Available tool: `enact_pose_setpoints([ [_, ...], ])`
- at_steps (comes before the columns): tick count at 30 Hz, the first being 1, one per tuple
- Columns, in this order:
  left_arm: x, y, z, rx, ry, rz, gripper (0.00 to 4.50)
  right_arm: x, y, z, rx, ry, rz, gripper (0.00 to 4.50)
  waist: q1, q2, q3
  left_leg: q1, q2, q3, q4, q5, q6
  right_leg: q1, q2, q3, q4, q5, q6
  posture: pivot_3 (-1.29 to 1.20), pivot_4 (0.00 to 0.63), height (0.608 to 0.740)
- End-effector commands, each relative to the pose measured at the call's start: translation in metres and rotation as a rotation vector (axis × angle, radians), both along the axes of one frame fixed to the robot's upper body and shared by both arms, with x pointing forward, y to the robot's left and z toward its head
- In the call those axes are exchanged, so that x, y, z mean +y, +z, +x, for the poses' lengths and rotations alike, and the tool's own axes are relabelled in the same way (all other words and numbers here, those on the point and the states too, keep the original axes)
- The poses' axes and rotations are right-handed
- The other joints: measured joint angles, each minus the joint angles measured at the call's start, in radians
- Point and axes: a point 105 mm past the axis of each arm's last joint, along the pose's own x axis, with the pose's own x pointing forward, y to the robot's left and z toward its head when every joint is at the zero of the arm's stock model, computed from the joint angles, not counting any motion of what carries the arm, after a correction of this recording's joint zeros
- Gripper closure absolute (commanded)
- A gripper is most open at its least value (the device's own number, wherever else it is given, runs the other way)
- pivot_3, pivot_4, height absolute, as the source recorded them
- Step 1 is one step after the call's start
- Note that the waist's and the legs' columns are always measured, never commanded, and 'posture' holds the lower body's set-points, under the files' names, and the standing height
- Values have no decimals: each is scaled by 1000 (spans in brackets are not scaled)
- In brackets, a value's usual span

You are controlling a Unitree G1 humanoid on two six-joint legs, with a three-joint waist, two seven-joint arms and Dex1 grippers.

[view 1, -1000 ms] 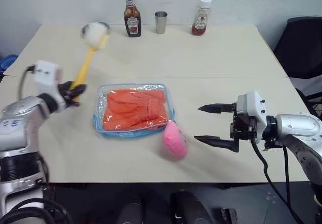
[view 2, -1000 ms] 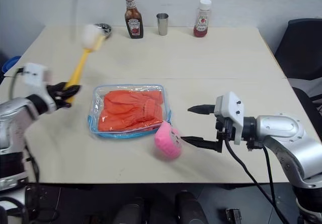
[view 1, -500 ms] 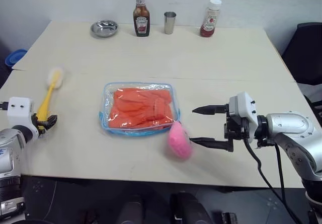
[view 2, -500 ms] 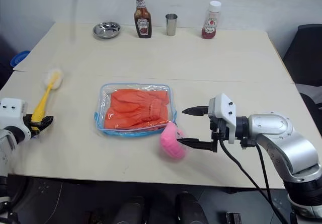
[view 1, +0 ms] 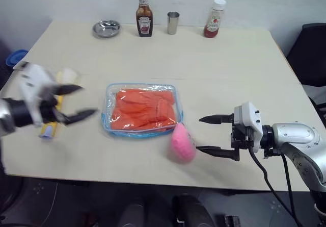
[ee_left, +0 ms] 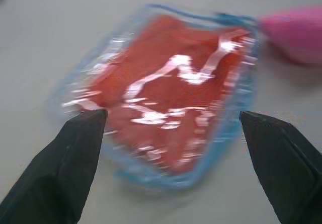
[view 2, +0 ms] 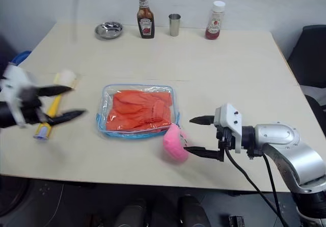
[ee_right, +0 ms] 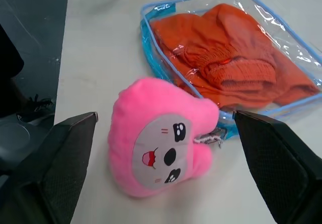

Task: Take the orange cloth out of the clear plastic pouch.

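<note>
Just beside left hand point(view 1: 76, 103), pouched orange cloth point(view 1: 143, 108)

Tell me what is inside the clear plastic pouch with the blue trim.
Inside the clear plastic pouch lies the folded, wrinkled orange cloth, filling most of it. Whatever might lie beneath the cloth is covered and cannot be seen.

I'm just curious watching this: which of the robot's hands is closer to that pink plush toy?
The right. Its gripper hangs open just beside the pink plush toy, one finger almost at it. The left gripper is across the clear plastic pouch, on its far side.
</note>
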Motion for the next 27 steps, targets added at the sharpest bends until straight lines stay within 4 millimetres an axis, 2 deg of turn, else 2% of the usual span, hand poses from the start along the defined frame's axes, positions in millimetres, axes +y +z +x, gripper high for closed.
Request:
enact_pose_setpoints([
  [1,0,-34,-4,20,-128,262,51,-1,9,-6,-47,-12,-6,0,-16,0,0,0,0,0,-1,0,0,0,1,0,0,0,0,0,150,740],
  [5,9,-56,13,-14,-170,397,51,-3,6,-11,-37,-43,2,0,-18,1,1,3,1,1,-6,1,1,-1,2,1,2,0,0,0,150,740],
  [11,10,-56,38,-111,-160,436,51,-6,4,-22,-19,-47,-7,0,-11,1,1,1,0,1,-4,1,3,-1,1,1,2,0,0,0,150,740],
  [14,12,-63,40,-127,-178,468,51,-6,5,-23,-18,-50,-9,0,-12,1,1,1,0,1,-3,1,3,-1,1,1,1,0,0,0,150,740],
  [17,10,-66,36,-137,-227,470,611,-6,4,-22,-17,-52,-9,0,-14,1,1,1,0,1,-3,1,3,-1,1,1,2,0,0,0,150,740],
  [20,13,-71,29,-142,-302,503,1511,-6,5,-21,-17,-51,-11,0,-14,1,1,1,0,1,-3,1,3,-1,1,1,2,0,0,0,150,740],
  [27,21,-72,27,-202,-359,566,3595,-6,4,-20,-8,-39,-20,0,-14,1,1,1,0,1,-2,1,3,-1,1,1,2,0,0,0,150,740],
])
